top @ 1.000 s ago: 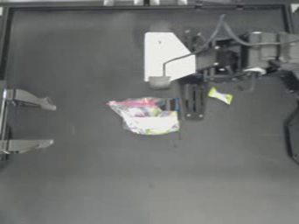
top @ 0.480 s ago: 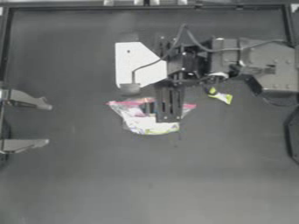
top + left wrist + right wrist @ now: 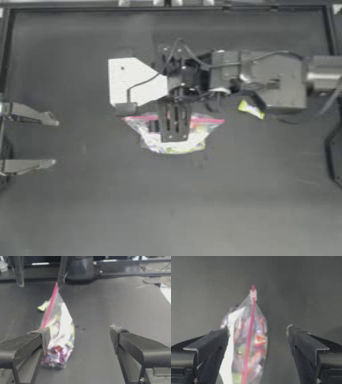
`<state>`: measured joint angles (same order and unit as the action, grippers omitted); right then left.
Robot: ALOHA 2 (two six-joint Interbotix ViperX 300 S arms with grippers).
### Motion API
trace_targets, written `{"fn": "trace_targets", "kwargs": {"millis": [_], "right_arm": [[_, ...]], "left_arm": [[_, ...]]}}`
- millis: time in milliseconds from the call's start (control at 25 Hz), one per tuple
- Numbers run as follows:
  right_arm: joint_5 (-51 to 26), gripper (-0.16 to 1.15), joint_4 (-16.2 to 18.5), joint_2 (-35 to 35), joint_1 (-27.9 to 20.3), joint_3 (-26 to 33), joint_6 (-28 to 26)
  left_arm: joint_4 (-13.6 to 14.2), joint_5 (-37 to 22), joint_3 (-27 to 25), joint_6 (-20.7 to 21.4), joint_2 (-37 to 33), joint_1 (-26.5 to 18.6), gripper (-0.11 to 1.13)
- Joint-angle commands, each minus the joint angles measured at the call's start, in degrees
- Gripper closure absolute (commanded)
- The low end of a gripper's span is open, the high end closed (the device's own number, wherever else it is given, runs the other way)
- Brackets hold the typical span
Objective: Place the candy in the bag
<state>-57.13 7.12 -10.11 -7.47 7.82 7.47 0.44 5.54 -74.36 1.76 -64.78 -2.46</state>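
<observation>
Hovering over bag (image 3: pixel 175 134), right tool (image 3: pixel 173 131) wide open, gripping nothing, left tool (image 3: pixel 30 140) parked open.

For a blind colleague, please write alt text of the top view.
The right gripper hangs open over the bag at the table's middle. The candy lies to its right, and the left gripper waits open at the left edge.

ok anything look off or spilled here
Nothing spilled. The bag lies intact under the right hand, sweets inside. The one candy sits loose on the table, outside the bag, as expected. The left hand waits at the left edge.
</observation>
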Motion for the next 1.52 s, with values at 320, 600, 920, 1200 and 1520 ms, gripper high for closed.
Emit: {"fn": "trace_targets", "kwargs": {"millis": [320,600,920,1200,1520], "right_arm": [[-0.97,0.01,0.09,-2.9,0.62,4.83,0.97],[-1.85,0.01,0.09,-5.19,1.05,7.12,1.05],[-1.67,0.05,0.35,-6.42,1.67,7.65,1.05],[-1.76,0.11,0.18,-7.91,2.46,8.88,1.76],[-2.9,0.11,0.35,-10.37,2.72,11.07,1.93]], "left_arm": [[-0.09,-0.44,0.62,-0.09,0.44,0.0,0.02],[-0.09,-0.44,0.35,-0.09,0.44,0.0,0.02],[-0.09,-0.44,0.35,-0.09,0.44,0.0,0.02],[0.0,-0.44,0.26,-0.09,0.44,0.0,0.02],[-0.09,-0.44,0.26,-0.09,0.44,0.0,0.02]]}}
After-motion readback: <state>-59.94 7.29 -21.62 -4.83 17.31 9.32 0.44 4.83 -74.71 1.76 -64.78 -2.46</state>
